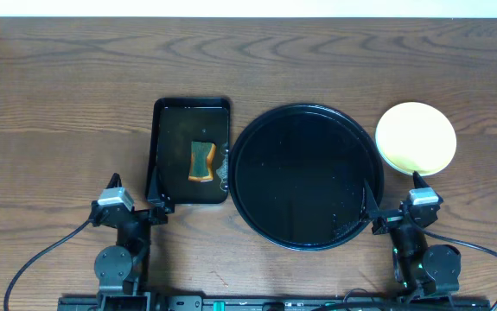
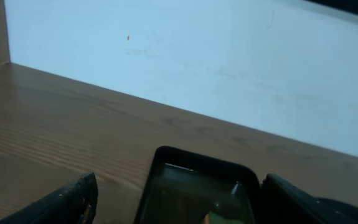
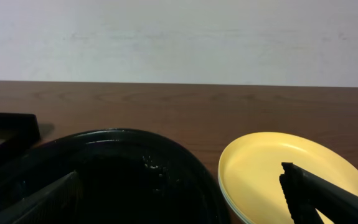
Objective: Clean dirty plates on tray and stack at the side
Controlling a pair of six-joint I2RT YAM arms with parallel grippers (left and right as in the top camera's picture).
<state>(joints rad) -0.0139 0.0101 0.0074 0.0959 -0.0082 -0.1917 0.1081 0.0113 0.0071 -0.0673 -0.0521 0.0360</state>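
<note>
The round black tray (image 1: 304, 176) lies at the table's centre and holds no plates; it also shows in the right wrist view (image 3: 104, 174). The plates (image 1: 416, 137) sit in one stack on the table right of the tray, pale yellow on top, with edges of others beneath showing in the right wrist view (image 3: 272, 174). My left gripper (image 1: 136, 210) is open and empty near the front, by the rectangular tray's near corner. My right gripper (image 1: 397, 214) is open and empty between the round tray and the stack, at the front.
A smaller rectangular black tray (image 1: 168, 151) left of the round tray holds a yellow-green sponge (image 1: 201, 161). It shows in the left wrist view (image 2: 197, 186). A white wall runs behind the table.
</note>
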